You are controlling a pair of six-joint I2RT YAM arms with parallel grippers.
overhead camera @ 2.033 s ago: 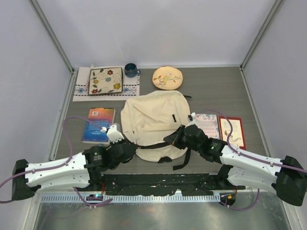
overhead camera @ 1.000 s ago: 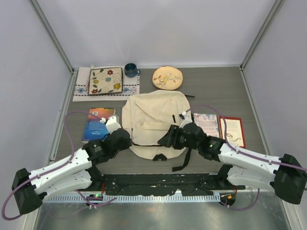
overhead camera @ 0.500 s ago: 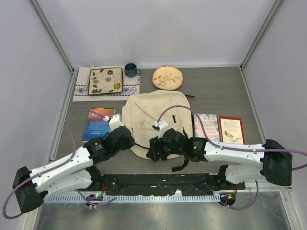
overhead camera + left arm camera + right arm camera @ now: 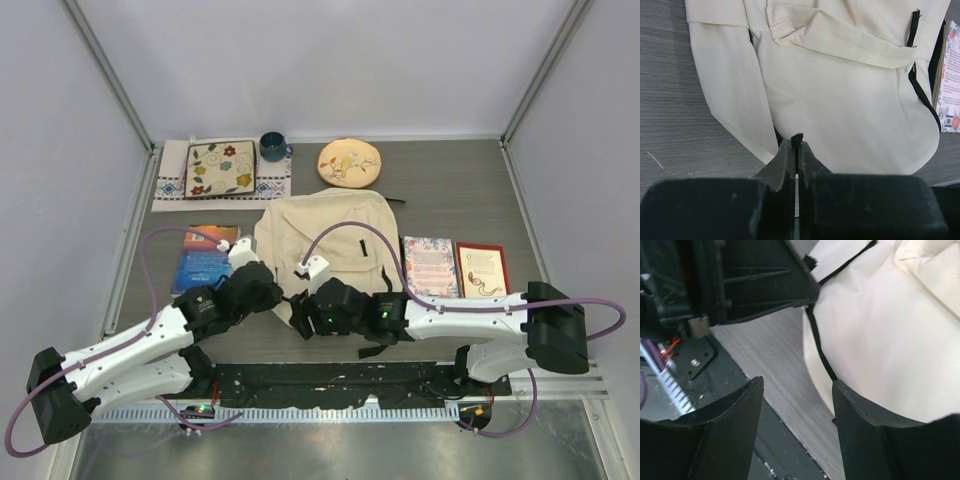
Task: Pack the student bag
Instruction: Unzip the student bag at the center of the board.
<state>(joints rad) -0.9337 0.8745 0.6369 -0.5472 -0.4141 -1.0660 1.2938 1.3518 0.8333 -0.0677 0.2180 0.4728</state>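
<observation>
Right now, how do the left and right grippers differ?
The left gripper is shut, pinching a black zipper pull at the student bag's near edge; the right gripper is open, holding nothing. The left touches the bag; the right only frames its zipper. Both sit at that near edge.

student bag (image 4: pixel 330 225) centre | book (image 4: pixel 200 262) left | notebook (image 4: pixel 430 265) right | plate (image 4: pixel 349 161) behind

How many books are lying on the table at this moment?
3. A blue book left of the student bag, a floral-cover book right of it, and a red-bordered book further right. Another could be hidden under the bag.
</observation>
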